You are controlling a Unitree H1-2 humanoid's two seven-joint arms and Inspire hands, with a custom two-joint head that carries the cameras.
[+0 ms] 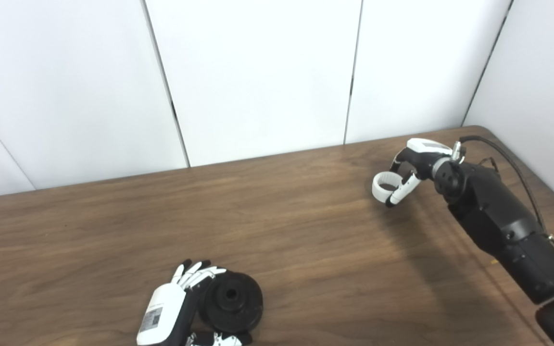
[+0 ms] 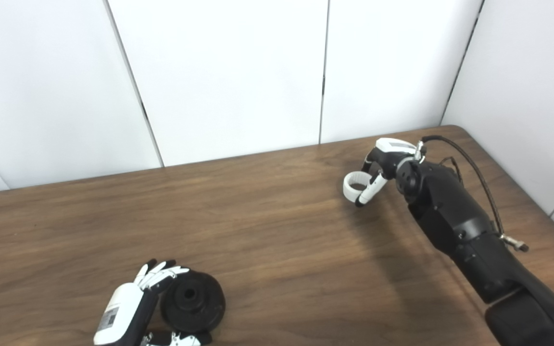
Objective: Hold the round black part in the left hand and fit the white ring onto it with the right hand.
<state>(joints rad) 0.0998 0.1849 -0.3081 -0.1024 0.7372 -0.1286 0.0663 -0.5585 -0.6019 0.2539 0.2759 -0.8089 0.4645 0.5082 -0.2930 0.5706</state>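
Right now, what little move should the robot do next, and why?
Probably carry the white ring toward the round black part. The right robot hand already grips the ring far across the table, while the left robot hand cups the part, its center hole facing up.

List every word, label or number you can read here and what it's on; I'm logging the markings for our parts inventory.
None can be read.
Left hand: a small grey label on its white back, too blurred to read.
Right hand: a grey patch on its back, no legible text.
Round black part and white ring: no visible markings.
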